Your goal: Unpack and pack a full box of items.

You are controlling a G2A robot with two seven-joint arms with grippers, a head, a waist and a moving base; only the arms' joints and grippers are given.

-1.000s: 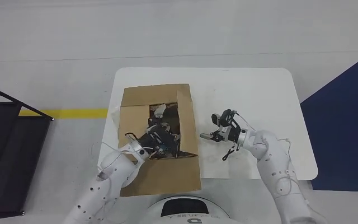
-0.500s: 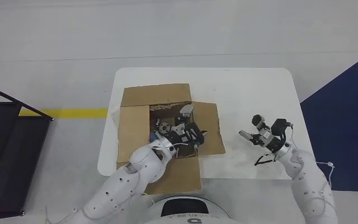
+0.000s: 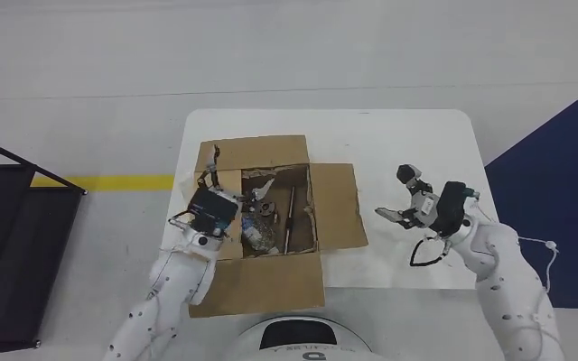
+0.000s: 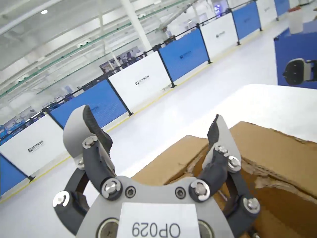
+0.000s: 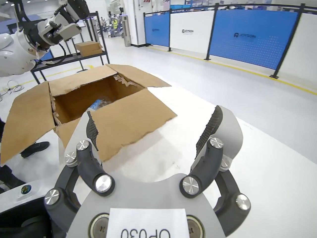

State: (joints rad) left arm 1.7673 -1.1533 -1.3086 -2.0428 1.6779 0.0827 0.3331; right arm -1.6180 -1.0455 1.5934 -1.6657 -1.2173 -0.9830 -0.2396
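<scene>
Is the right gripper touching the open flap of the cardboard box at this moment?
Apart. The top view shows bare white table between the right gripper and the box flap nearest it.

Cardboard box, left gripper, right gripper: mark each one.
cardboard box (image 3: 339,203), top view, on its folded-out side flap.
left gripper (image 4: 151,118), left wrist view, midway between its open fingertips.
right gripper (image 5: 153,113), right wrist view, midway between its open fingertips.

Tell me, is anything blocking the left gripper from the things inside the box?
Nothing visible. The box has its flaps folded outward, the items lie uncovered inside, and the left gripper, open, is above one side flap.
</scene>
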